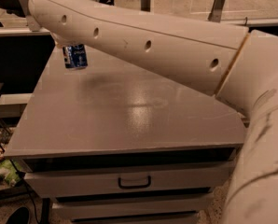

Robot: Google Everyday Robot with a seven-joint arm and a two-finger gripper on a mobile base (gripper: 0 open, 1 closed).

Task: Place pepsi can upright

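Your arm [143, 45] sweeps across the top of the view, from the big elbow on the right to the far left corner of the table [129, 120]. The gripper [72, 48] is down at that corner, tucked behind the wrist end of the arm and right over the can [75, 57]. The arm covers nearly all of it. Only a pale sliver shows along the can's left side. The gripper is clamped on the can.

Now the can: dark blue with white marks on its side, peeking out just under the arm near the table's far left edge. It stands upright, or very close to it, with its long axis up and down. Its top is hidden by the arm. Its bottom sits over the grey tabletop, and a faint dark shadow spreads to its right. It hangs above the table.

The grey top shines with a light patch near the middle. Under the front edge there is a drawer [129, 181] with a dark handle [134, 183], and more drawer fronts show below it. On the floor to the left lies a crumpled green and white bag [3, 171], with a dark cable [24, 190] running past it. A pale ledge [10, 31] runs behind the table at the far left.
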